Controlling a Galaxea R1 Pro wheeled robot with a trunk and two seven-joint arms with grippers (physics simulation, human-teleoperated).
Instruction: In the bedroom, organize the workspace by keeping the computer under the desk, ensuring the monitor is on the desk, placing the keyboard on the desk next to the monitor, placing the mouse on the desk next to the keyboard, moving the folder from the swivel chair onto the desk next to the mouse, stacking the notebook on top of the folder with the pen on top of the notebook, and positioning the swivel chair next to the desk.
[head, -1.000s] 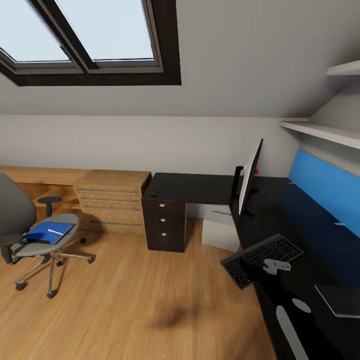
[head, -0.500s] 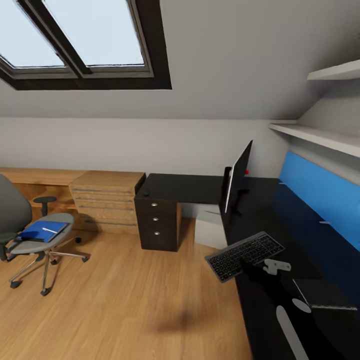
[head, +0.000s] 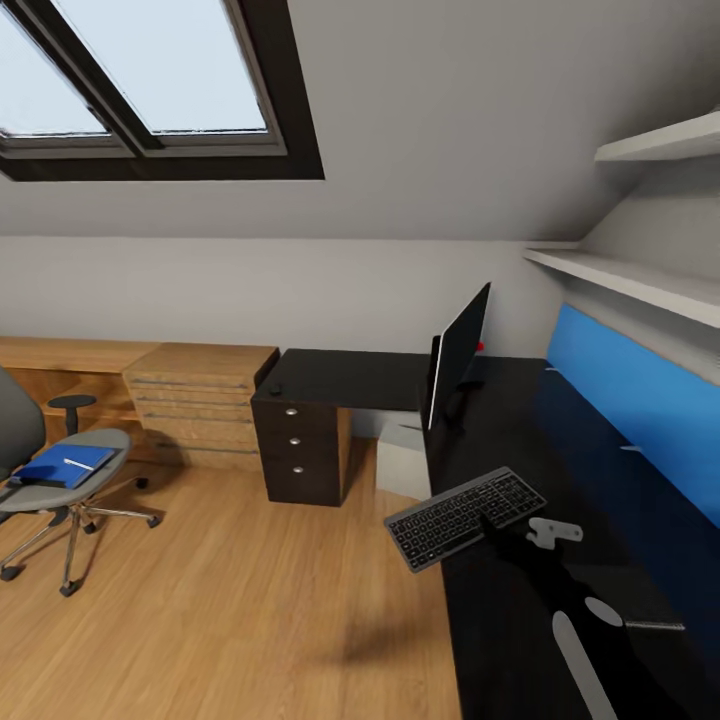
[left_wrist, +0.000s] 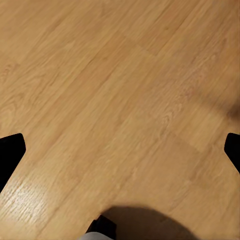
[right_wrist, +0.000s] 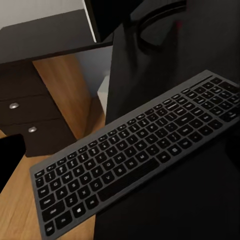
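The keyboard (head: 465, 518) (right_wrist: 135, 155) lies on the black desk (head: 520, 430), one end jutting over its edge above the floor. My right gripper (head: 492, 528) (right_wrist: 120, 155) hovers open just above it. The monitor (head: 455, 355) stands further back on the desk, and the mouse (head: 273, 389) sits at the far corner over the drawer unit (head: 300, 450). Under the desk is the pale computer (head: 405, 460). The swivel chair (head: 40, 490) at far left carries the blue folder (head: 55, 470) with the pen (head: 78, 463) on it. My left gripper (left_wrist: 120, 150) is open over bare floor.
Low wooden cabinets (head: 200, 400) run along the back wall left of the desk. A blue wall panel (head: 630, 400) and white shelves (head: 640, 280) line the desk's right side. Open plank floor (head: 230, 600) separates the chair from the desk.
The whole picture has slid leftward, so the camera has turned right. My right arm keeps its place in the picture, while the keyboard has drifted left with the desk.
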